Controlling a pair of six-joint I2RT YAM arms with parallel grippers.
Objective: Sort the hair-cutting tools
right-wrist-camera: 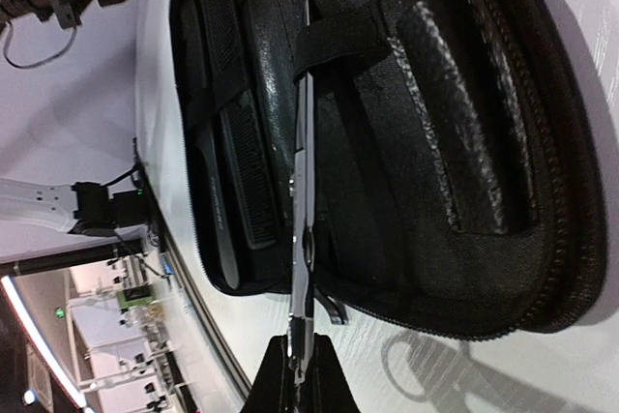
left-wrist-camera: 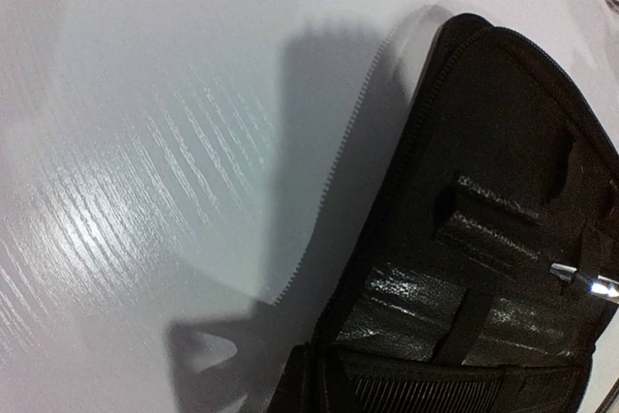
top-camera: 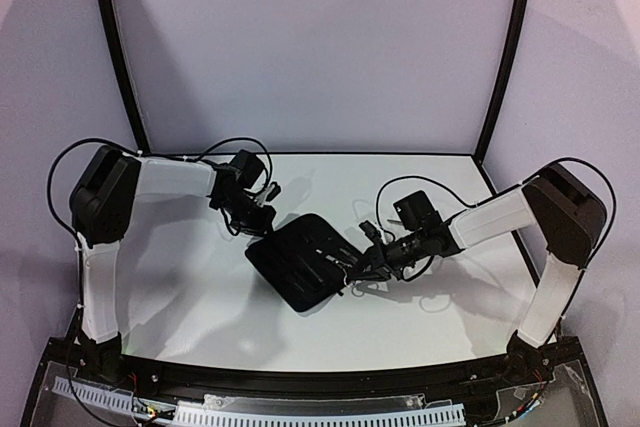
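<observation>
The black zip case (top-camera: 300, 265) lies open mid-table. My right gripper (top-camera: 366, 267) is at its right edge, shut on the handle end of a silver pair of scissors (right-wrist-camera: 302, 191). The blades run under an elastic strap (right-wrist-camera: 338, 34) inside the case (right-wrist-camera: 464, 94). My right fingertips (right-wrist-camera: 276, 389) show at the bottom of the right wrist view. Two black combs (right-wrist-camera: 242, 166) sit in the case's left side. My left gripper (top-camera: 262, 221) is at the case's far-left corner, its dark fingers (left-wrist-camera: 311, 386) closed on the case's edge (left-wrist-camera: 426, 142). Comb teeth (left-wrist-camera: 426, 398) and the scissors' tip (left-wrist-camera: 585, 282) show there. I see no second pair of scissors.
A black frame (top-camera: 120, 67) borders the table at the back and sides. White table surface (top-camera: 200, 297) lies in front of the case. Cables hang by the right arm (top-camera: 435, 299).
</observation>
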